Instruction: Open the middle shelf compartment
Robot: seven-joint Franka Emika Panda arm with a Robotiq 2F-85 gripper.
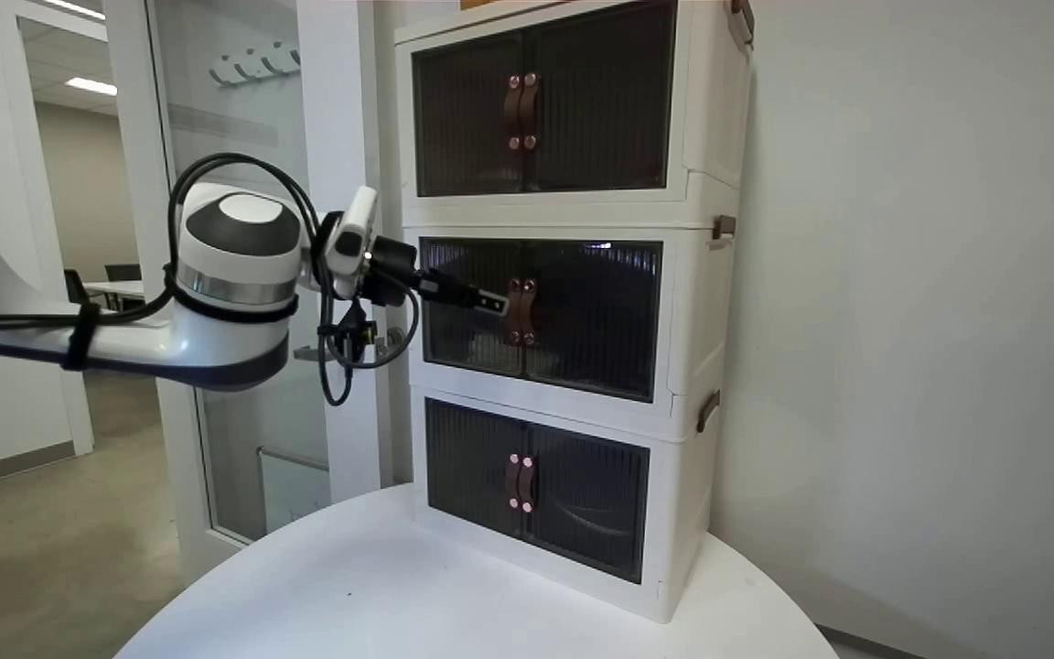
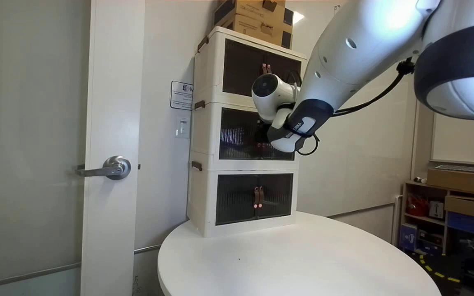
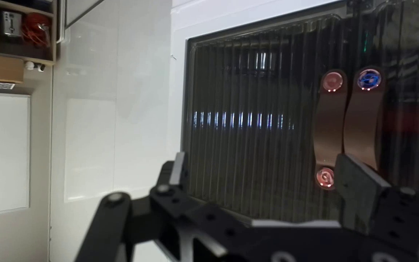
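The middle shelf compartment has a white frame and two dark ribbed doors, both closed. Two brown strap handles with copper rivets meet at its centre. My gripper stands open before the doors with nothing between its fingers. In the wrist view its right finger covers part of the handles' lower ends; whether it touches them I cannot tell. The left finger lies over the door's frame edge. An exterior view has the fingertips just beside the handles. In another, the arm hides the gripper and most of the handles.
Similar closed compartments sit above and below in the stack. A round white table carries it. Cardboard boxes rest on top. A wall and a door with a metal handle flank the stack.
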